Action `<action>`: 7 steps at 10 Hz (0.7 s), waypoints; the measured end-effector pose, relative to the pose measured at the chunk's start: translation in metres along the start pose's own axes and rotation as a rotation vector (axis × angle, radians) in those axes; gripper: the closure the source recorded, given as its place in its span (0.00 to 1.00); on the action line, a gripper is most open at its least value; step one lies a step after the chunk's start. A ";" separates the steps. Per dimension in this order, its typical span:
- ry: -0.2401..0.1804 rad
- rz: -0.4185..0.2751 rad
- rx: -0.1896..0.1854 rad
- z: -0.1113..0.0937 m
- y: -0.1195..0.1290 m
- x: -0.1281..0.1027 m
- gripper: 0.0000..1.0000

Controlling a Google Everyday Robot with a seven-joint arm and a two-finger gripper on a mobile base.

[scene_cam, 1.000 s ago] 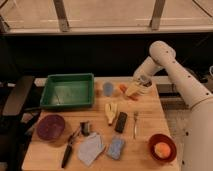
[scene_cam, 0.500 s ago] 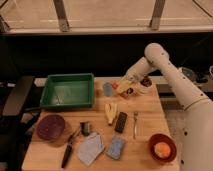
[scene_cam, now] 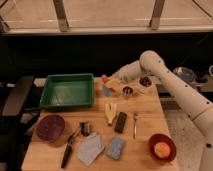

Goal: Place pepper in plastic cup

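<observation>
End effector (scene_cam: 109,83) with pepper (scene_cam: 104,79) — at plastic cup (scene_cam: 107,91)

A light wooden desk (scene_cam: 145,112) with visible plank grain fills the lower middle. Behind its far edge stands a dark, nearly black wall panel (scene_cam: 75,52), dim and without detail. Above that runs a pale horizontal ledge (scene_cam: 100,31), and over it a bright, washed-out surface crossed by two slanted metal struts (scene_cam: 61,15). To the left, just beside the desk, sits a black chair (scene_cam: 17,100). On the right the floor (scene_cam: 177,132) is speckled grey.
</observation>
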 end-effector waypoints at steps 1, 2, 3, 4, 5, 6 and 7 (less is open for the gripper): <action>-0.037 0.001 0.040 0.000 0.002 -0.010 1.00; -0.057 0.002 0.062 -0.001 0.002 -0.014 1.00; -0.066 0.000 0.069 0.000 0.004 -0.017 1.00; -0.067 -0.001 0.068 0.001 0.004 -0.018 1.00; -0.067 -0.001 0.069 0.000 0.004 -0.018 1.00; -0.068 0.001 0.070 -0.001 0.003 -0.017 1.00; -0.066 0.006 0.059 0.003 0.001 -0.017 1.00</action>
